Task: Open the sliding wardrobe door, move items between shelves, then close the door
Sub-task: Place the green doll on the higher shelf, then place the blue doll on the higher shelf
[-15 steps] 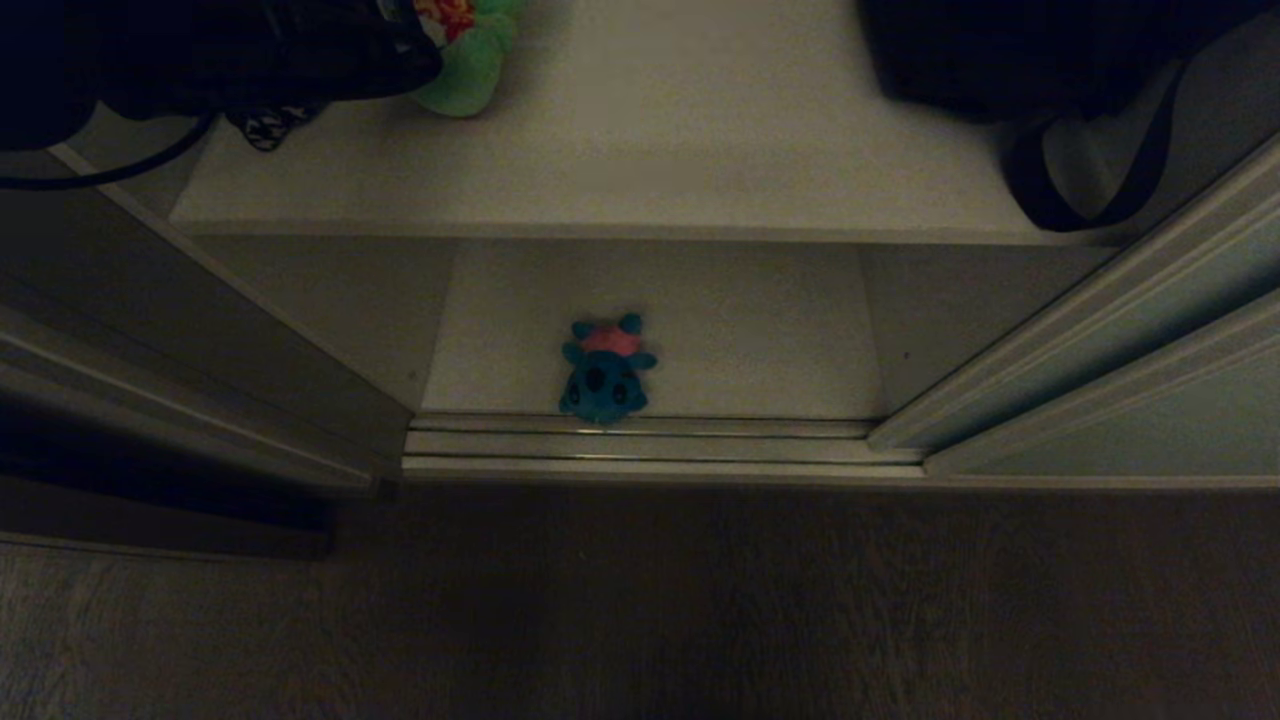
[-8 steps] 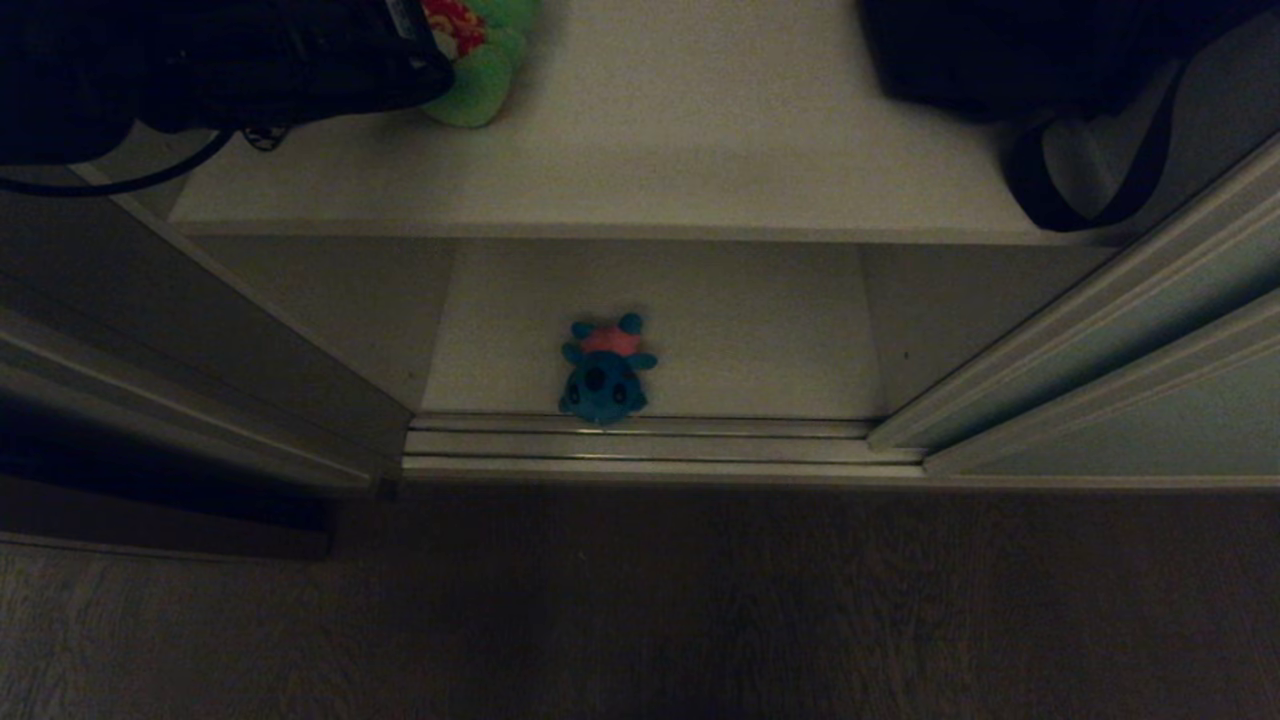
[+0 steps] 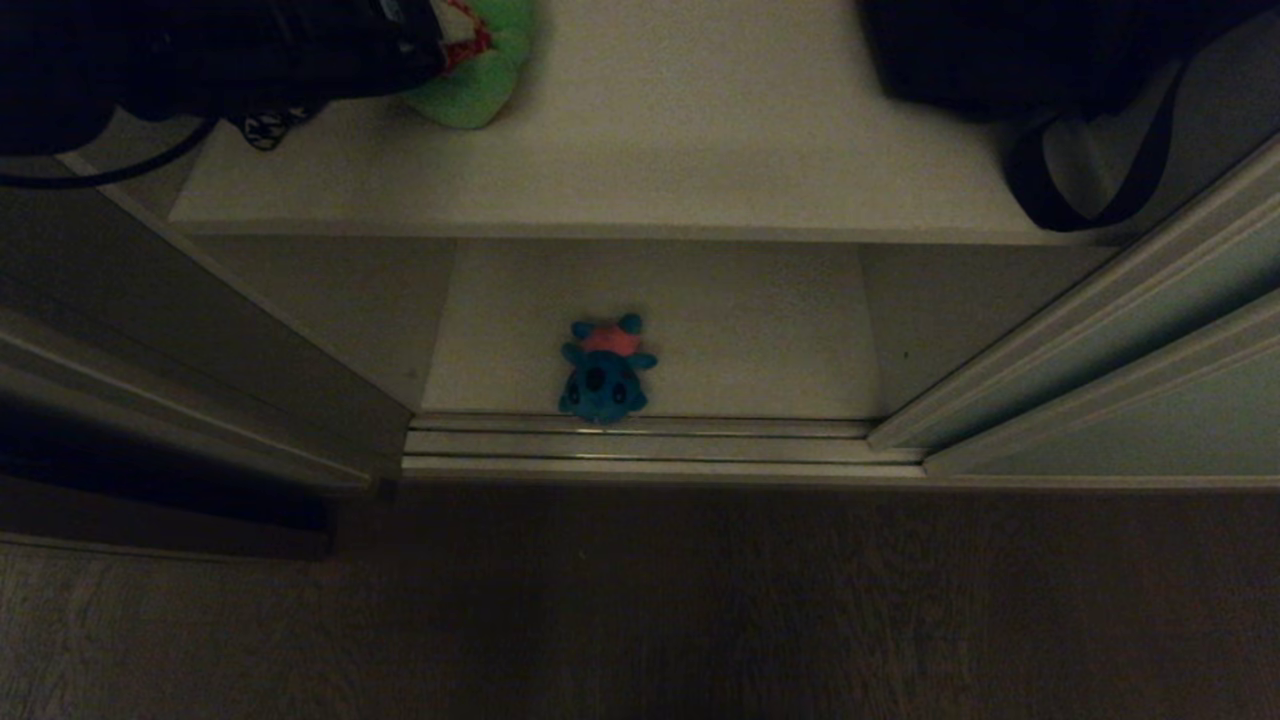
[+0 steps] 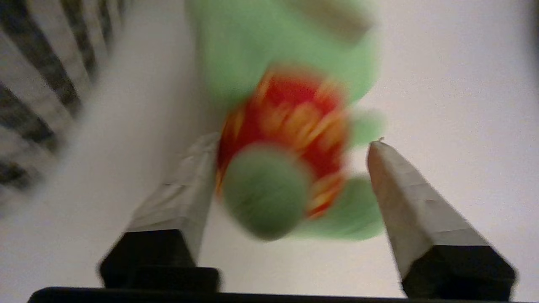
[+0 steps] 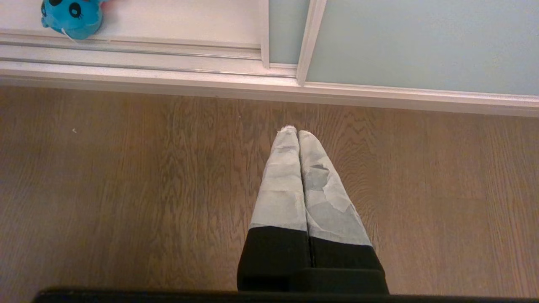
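Observation:
The green frog with its red patterned belly lies loose between the spread fingers of my left gripper, which is open over the upper white shelf. From the head view, the frog shows at the tip of my dark left arm. The blue plush sits on the lower shelf by the rails; it also shows as the blue plush in the right wrist view. The sliding door stands pushed to the right. My right gripper hangs shut over the floor.
A black strapped bag fills the upper shelf's right end. A houndstooth cushion lies beside the frog. Silvery rails run along the wardrobe's threshold, with wooden floor in front. A grey panel bounds the opening's left side.
The green frog has shifted slightly to the right at my left gripper's tip and now rests lower and flatter on the upper shelf. The blue plush has not moved.

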